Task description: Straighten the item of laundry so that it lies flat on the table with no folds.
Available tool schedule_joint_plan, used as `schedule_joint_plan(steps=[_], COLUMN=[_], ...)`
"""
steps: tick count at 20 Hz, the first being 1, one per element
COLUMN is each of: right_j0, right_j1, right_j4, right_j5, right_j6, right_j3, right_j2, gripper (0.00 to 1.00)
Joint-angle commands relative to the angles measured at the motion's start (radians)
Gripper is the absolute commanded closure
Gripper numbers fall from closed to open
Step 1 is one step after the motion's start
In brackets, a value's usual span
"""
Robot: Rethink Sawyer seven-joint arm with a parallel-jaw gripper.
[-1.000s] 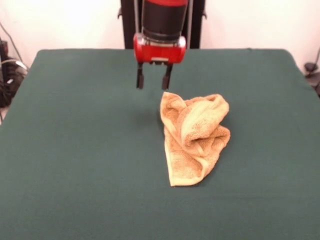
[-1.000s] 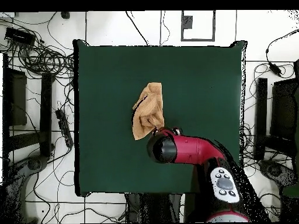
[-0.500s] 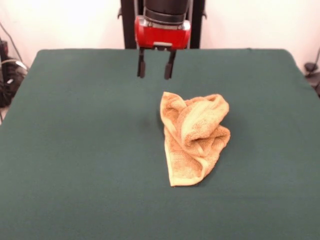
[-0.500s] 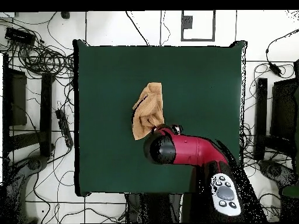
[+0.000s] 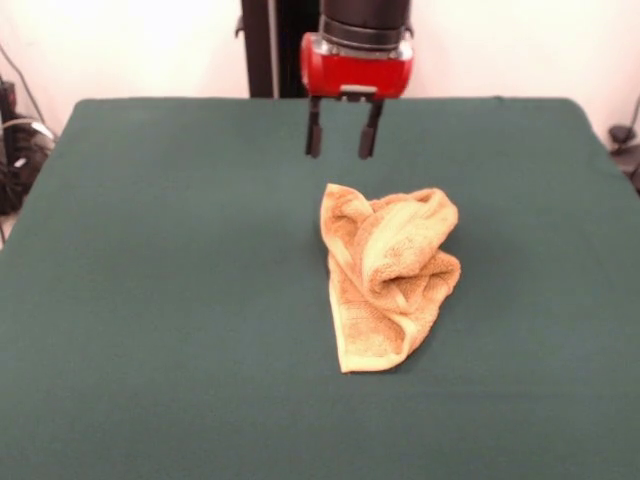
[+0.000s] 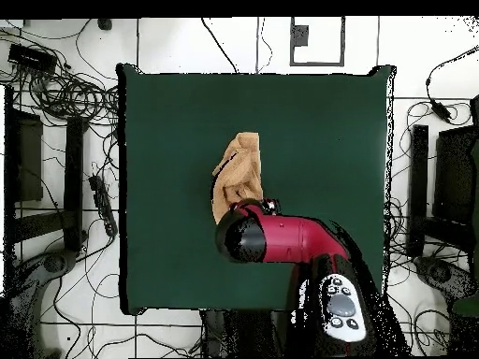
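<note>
The orange-tan towel (image 5: 387, 272) lies crumpled on the dark green table (image 5: 150, 300), folded over itself with a rolled bulge at its upper right and a flat corner pointing toward the near side. In the overhead view the towel (image 6: 239, 173) sits a little left of the table's (image 6: 318, 122) middle, its lower end hidden under the arm. My gripper (image 5: 341, 148) hangs open and empty above the table, just beyond the towel's far edge, not touching it. In the overhead view the red arm (image 6: 281, 238) hides the gripper.
Cables and equipment (image 6: 56, 93) lie on the floor round the table. The black pedestal (image 5: 275, 45) stands behind the table's far edge. Green cloth stretches wide on every side of the towel.
My gripper has risen and moved right in the front view, now hanging over the towel's far edge. It stays open. The towel has not moved.
</note>
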Motion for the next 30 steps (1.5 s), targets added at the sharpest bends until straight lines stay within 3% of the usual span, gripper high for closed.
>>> schedule_joint_plan(steps=[1, 14, 30], right_j0=[0.042, 0.035, 0.077], right_j1=[0.076, 0.183, 0.127], right_j4=[0.057, -0.001, 0.003], right_j5=[0.033, -0.111, 0.047], right_j6=[0.172, 0.137, 0.083], right_j3=[0.006, -0.068, -0.138], right_j2=[0.091, 0.079, 0.044], gripper=[0.0, 0.0, 0.0])
